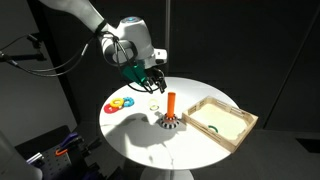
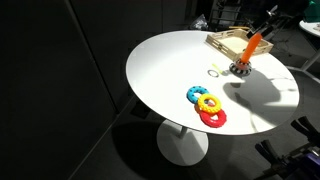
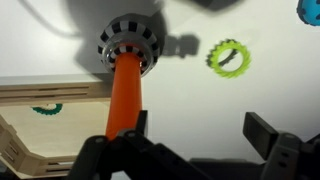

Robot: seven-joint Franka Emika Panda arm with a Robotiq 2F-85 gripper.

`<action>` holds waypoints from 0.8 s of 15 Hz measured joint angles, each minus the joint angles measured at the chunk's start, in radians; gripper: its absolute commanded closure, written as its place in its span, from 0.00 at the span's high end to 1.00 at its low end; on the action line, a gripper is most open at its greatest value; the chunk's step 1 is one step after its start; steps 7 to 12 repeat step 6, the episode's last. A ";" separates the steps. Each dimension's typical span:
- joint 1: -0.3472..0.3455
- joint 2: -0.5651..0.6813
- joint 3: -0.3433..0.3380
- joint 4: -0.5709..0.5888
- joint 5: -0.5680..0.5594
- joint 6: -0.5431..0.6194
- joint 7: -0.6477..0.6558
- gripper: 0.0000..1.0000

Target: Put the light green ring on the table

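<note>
The light green ring [image 3: 228,57] is in the air above the white round table [image 3: 190,100]. It is to the right of the orange peg [image 3: 125,95] in the wrist view, and it shows small in both exterior views [image 1: 153,107] [image 2: 214,71]. My gripper [image 3: 200,135] is open and empty. It hovers above the table [image 1: 140,140] near the peg [image 1: 171,104], apart from the ring. In an exterior view the gripper [image 1: 150,78] hangs over the spot between the peg and the coloured rings.
The peg stands on a round striped base [image 3: 130,42]. A light-wood tray [image 1: 222,120] beside the peg holds a small stronger-green piece [image 3: 46,108]. Red, yellow and blue rings [image 1: 120,103] [image 2: 207,105] lie together on the table. A blue ring edge [image 3: 310,10] shows in the wrist view.
</note>
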 measured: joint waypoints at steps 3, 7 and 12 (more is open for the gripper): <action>-0.003 -0.010 -0.023 0.002 0.000 -0.089 -0.002 1.00; 0.031 -0.022 -0.083 0.006 0.000 -0.160 -0.002 1.00; 0.031 -0.022 -0.083 0.006 0.000 -0.160 -0.002 1.00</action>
